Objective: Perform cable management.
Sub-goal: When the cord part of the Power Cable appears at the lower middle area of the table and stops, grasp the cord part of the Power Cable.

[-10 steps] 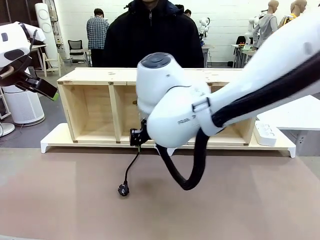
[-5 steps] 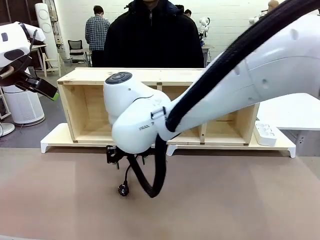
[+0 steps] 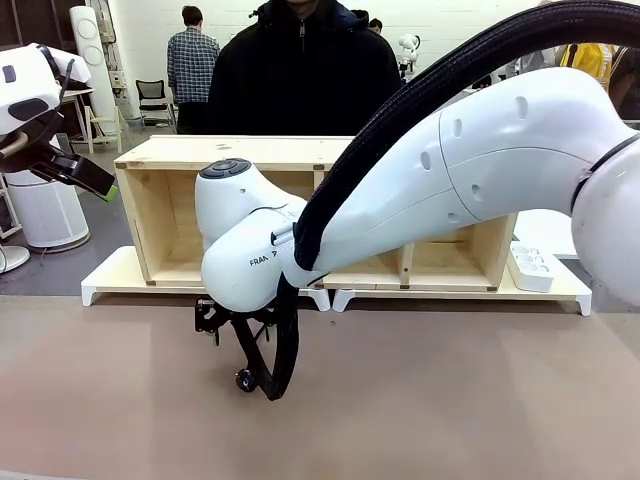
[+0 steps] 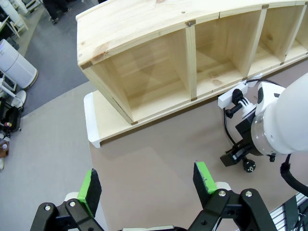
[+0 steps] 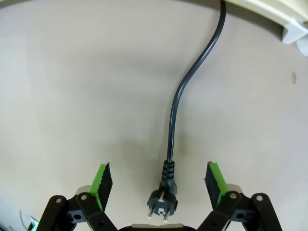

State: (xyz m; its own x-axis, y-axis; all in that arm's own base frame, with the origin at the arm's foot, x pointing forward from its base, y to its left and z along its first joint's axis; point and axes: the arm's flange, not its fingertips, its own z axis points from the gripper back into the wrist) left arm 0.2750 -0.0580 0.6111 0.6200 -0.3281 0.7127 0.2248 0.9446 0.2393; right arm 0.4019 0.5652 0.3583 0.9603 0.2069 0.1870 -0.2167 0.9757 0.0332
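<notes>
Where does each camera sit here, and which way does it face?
Front: fixed between the arms, facing across the table at shelf and person; right arm crosses the middle.
Left wrist: raised, looking down on the shelf's left end; open left hand at bottom.
Right wrist: low over the table, looking down at the plug; open right hand straddles it.
Shared: front and left wrist both show shelf, right arm, plug.

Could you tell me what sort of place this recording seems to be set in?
Probably a robotics lab or workshop: a white robot arm works over a brown table bearing a wooden shelf, while a person stands opposite.
</notes>
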